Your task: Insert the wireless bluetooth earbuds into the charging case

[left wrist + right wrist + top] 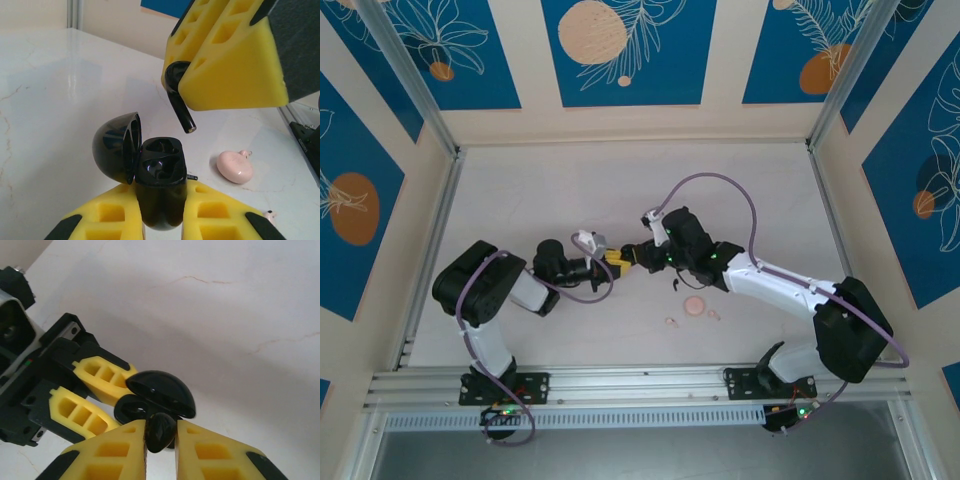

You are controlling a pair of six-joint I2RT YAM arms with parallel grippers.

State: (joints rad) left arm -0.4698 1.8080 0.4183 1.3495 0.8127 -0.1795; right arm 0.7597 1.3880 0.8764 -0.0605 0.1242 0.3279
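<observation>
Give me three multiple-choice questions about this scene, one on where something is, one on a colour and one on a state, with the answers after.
1. Where is the pink case?
A. lying on the table
B. clamped in a pincer
C. perched on an arm's base

2. What colour is the earbud held by the right pincer?
A. pale pink
B. black
C. white

3. How is the lid of the black case held by the left pincer?
A. shut
B. taken off
C. hinged open

Answers:
1 A: it rests on the tabletop, with nothing gripping it.
2 B: its glossy black stem juts from the pincer toward the case.
3 C: the lid stands swung to one side, so the wells are exposed.
</observation>
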